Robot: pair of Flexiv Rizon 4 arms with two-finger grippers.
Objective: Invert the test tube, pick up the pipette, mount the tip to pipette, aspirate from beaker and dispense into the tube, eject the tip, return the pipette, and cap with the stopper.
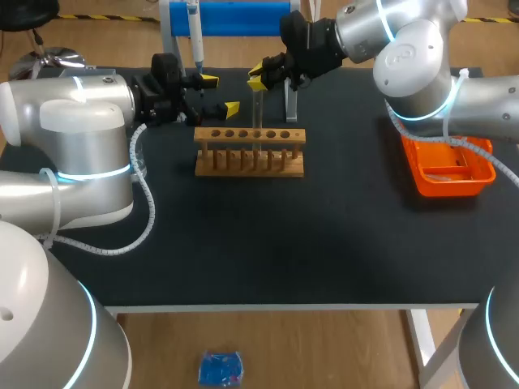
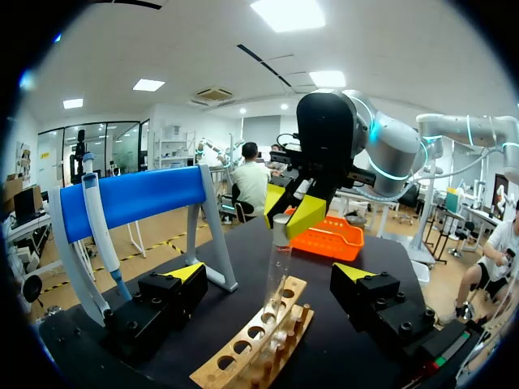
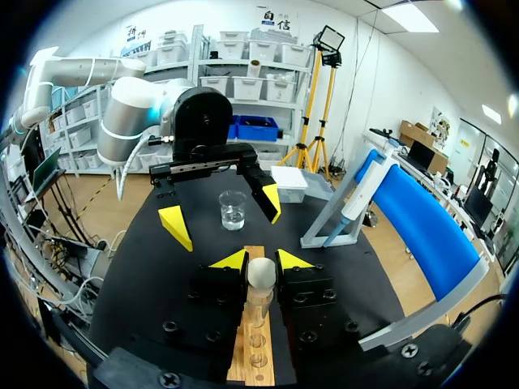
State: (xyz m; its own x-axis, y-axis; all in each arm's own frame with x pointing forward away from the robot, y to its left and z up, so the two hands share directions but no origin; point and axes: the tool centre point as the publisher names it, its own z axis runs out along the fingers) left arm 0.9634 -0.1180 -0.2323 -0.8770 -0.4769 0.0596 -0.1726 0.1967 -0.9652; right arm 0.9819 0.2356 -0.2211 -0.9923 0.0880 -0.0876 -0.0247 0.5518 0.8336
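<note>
Over the rack (image 1: 249, 151) toward 12 o'clock, right pincer (image 1: 258, 77) grips the test tube's stopper, left pincer (image 1: 220, 94) gapes wide, so looks like the last step.

Log entry: I can read no text, number or label on the table items. Test tube (image 2: 278, 271), wooden rack (image 1: 249, 151), pipette (image 1: 195, 36), beaker (image 3: 232, 210) and orange tray (image 1: 422, 180) show no legible markings.
</note>
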